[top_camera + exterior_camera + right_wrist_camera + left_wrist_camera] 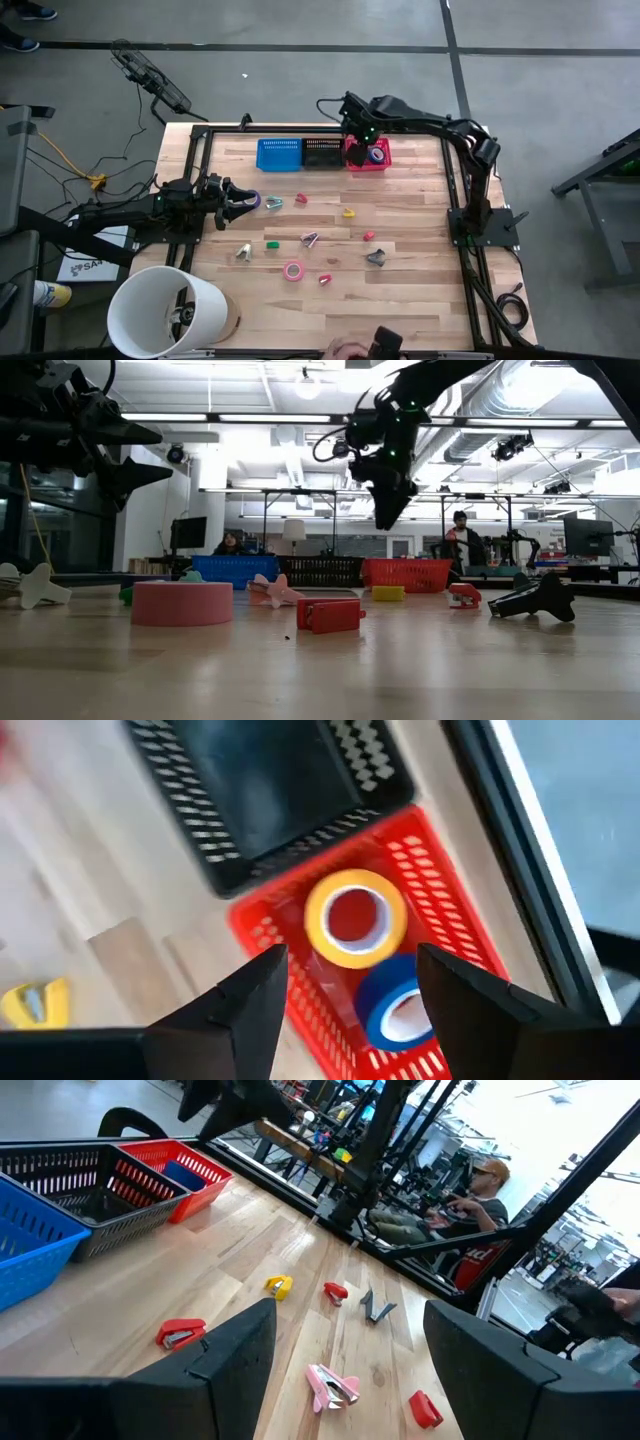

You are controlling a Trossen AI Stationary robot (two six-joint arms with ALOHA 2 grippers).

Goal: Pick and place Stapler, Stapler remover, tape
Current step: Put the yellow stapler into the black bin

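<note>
Right gripper (345,990) hanging open and empty over red plastic basket (366,162) at table's (420,290) 12 o'clock, yellow tape ring (355,917) and blue tape ring (397,1005) lying inside, pink tape ring (293,270) sitting near 6 o'clock, left gripper (246,201) waiting wide open at 9 o'clock

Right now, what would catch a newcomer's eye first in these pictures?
The right gripper hangs open above the red basket at the table's far edge, with a yellow tape roll and a blue tape roll lying inside. A pink tape roll sits among scattered staplers mid-table, and a big white cylinder looms at the near left corner.
</note>
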